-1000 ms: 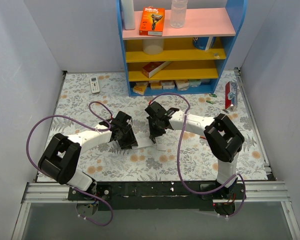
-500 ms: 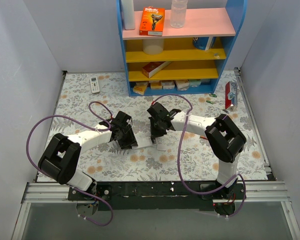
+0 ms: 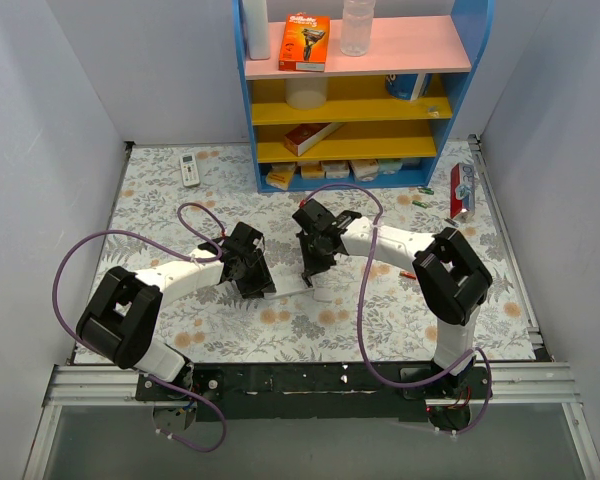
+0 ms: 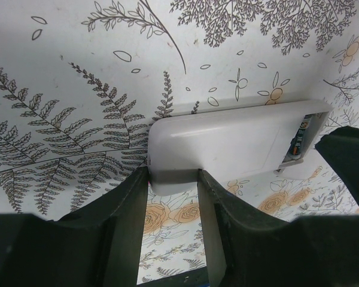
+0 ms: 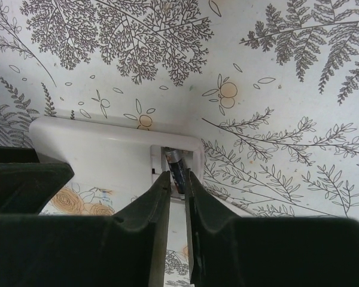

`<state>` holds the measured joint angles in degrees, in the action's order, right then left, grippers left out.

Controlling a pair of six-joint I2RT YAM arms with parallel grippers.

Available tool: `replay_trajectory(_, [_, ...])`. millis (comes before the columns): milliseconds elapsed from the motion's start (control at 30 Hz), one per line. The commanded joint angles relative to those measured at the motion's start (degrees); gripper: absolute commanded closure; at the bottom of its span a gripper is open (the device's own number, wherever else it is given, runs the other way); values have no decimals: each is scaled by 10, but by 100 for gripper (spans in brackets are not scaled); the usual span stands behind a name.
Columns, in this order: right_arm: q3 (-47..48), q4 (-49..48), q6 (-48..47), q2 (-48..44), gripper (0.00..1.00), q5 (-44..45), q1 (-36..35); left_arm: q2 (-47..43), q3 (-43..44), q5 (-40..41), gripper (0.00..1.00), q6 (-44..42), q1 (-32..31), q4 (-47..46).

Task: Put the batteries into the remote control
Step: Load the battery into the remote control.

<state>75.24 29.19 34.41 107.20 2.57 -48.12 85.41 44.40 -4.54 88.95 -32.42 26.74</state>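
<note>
The remote control (image 3: 292, 285) is a plain white bar lying back-up on the floral mat between the two arms. My left gripper (image 4: 172, 176) is shut on its one end (image 4: 227, 140). The battery bay (image 4: 300, 139) at the other end is open. In the right wrist view the remote (image 5: 102, 152) lies crosswise. My right gripper (image 5: 177, 178) is shut on a battery (image 5: 175, 160), which looks dark here with a silver tip and sits tilted in the open bay. In the top view the left gripper (image 3: 253, 279) and the right gripper (image 3: 309, 272) stand close together over the remote.
A small white piece (image 3: 323, 293) lies by the remote's open end. A small red item (image 3: 408, 274) lies by the right arm. A buttoned white remote (image 3: 189, 168) lies at the back left, a blue shelf unit (image 3: 352, 100) at the back, a red pack (image 3: 463, 190) at the right.
The right wrist has shifted slightly towards the back over the remote's open end. The left arm and the remote have not moved.
</note>
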Motion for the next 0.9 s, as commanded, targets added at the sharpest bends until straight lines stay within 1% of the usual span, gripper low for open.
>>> replay_trajectory(0, [32,46,-34,6,77,-8,1,12,1,11,64,0,-4,6])
replay_trajectory(200, [39,47,-52,23,77,-20,0,12,0,9,64,0,-4,6])
replay_trajectory(233, [43,45,-61,24,78,-39,0,12,0,9,64,1,-4,6])
replay_trajectory(300, [47,40,-72,28,78,-41,-4,12,0,10,64,1,-4,5])
replay_trajectory(467, [76,49,-116,40,80,-28,-11,12,1,10,64,1,-4,6])
replay_trajectory(500, [81,58,-120,42,82,-7,-13,10,-1,10,64,0,-4,6])
replay_trajectory(600, [91,68,-135,51,83,8,-14,10,1,11,64,0,-4,5])
replay_trajectory(867, [95,89,-159,72,83,-5,-22,9,1,13,64,1,-4,8])
